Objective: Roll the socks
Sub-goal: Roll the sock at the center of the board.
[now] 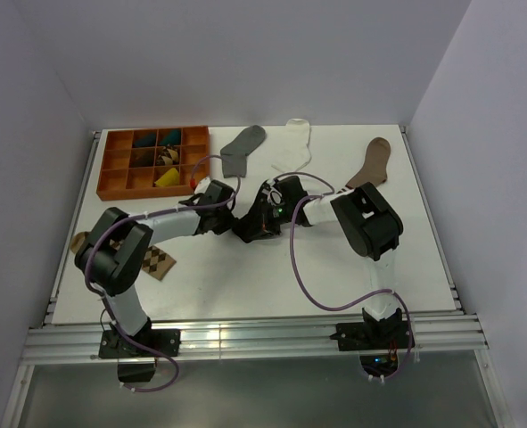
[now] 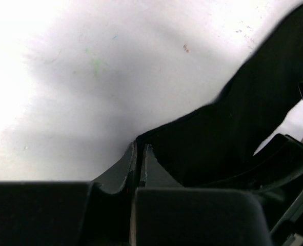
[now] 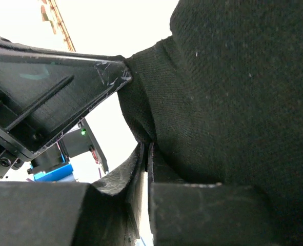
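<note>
On the white tabletop point(image 1: 424, 259) the two arms met near the middle, with the orange tray point(image 1: 113, 183) at 10 o'clock, the grey sock point(image 1: 243, 147) at 12, the white sock point(image 1: 299, 138) at 1, a brown sock point(image 1: 370, 165) at 2 and a diamond-patterned sock point(image 1: 159, 264) at 8, partly under the left arm. The black sock point(image 3: 233, 92) was bunched between the arms' tips at the centre, lifted or dragged into a dark lump. The left gripper point(image 2: 139, 154) had its jaws pressed together on the sock's thin edge; the right gripper point(image 3: 148, 151) pinched a thicker fold of the same fabric. To roll well, I would judge that one pinch should anchor the cloth low against the tabletop while the other turns its end over in small, tight laps, without letting the fabric go slack between them. The overhead view gave the layout but merged grippers and sock into one black mass. Only the wrist views showed each pinch, and the left one also showed how little cloth was caught there — a hold that might slip.
</note>
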